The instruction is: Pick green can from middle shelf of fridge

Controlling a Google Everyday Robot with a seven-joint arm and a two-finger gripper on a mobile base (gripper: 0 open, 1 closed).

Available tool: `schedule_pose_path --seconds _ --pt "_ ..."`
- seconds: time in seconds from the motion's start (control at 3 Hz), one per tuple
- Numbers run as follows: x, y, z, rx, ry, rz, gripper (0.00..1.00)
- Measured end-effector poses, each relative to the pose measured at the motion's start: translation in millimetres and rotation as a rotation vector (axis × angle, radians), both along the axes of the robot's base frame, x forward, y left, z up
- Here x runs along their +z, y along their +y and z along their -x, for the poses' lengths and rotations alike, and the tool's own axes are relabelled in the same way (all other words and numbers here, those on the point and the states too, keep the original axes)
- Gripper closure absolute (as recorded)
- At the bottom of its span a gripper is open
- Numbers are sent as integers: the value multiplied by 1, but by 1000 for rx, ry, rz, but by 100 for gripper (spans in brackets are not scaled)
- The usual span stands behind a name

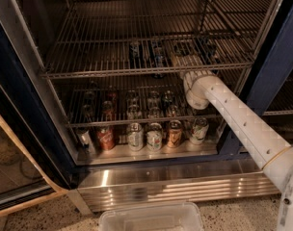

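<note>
Inside the open fridge (185,183), chrome racks. My gripper (186,60) sits over the middle shelf (88,72), right of 2 blue-labelled cans (158,54); I cannot tell its opening. The green can (207,48) seems just right. I'd centre on it, staying level.

The fridge (281,66) frame is dark blue, its middle shelf (113,72) chrome wire. The pale gripper (185,60) sits at that shelf's front rail.

Dim, blurry view; glare on base panel (175,186); claw (186,60) shadowed at middle shelf (88,74).
</note>
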State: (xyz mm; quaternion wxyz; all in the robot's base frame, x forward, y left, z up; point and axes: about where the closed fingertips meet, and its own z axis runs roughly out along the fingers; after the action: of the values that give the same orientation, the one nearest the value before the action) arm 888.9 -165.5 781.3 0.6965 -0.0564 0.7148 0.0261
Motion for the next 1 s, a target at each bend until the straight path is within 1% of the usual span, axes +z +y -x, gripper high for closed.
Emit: schedule_pose_path --seconds 0.33,1.0 --pt "-1 -2 7 -15 10 -6 100" --pt "-2 -1 40 -37 37 -20 100"
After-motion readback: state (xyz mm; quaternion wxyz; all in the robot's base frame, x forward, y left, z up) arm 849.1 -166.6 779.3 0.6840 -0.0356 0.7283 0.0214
